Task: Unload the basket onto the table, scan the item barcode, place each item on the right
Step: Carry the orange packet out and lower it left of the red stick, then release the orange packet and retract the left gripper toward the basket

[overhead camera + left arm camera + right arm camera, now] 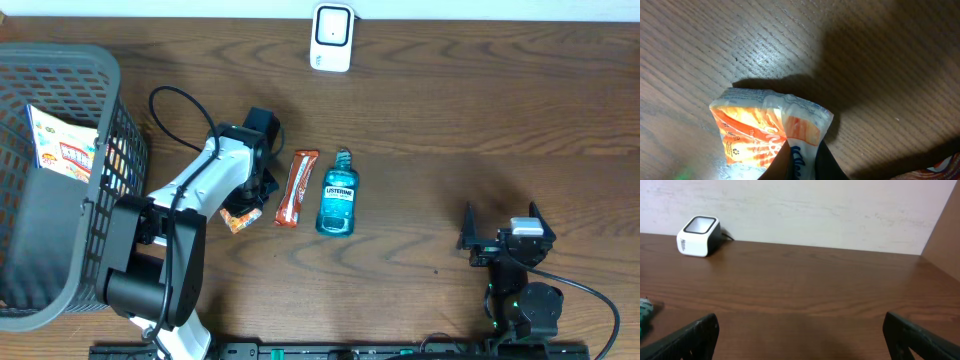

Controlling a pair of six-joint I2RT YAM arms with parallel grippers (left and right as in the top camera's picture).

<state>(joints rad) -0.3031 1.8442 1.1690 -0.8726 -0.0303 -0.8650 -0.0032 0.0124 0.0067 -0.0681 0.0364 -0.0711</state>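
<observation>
Dark grey plastic mesh basket (110, 130) holding a colourful printed box (62, 145), left gripper (799, 157) clamped on crinkled orange-and-white plastic packet (760, 130), beside it orange snack bar (296, 187), blue mouthwash bottle (337, 195), white barcode scanner (331, 37) at the far edge, right gripper (800, 322) with fingers spread wide, empty.

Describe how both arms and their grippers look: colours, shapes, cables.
The left arm has a white shell between bulky black joints, with a black cable looping off it; the left gripper has dark fingers. The right arm is mostly black with small green lights and its own black cable; the right gripper has broad black fingers.
</observation>
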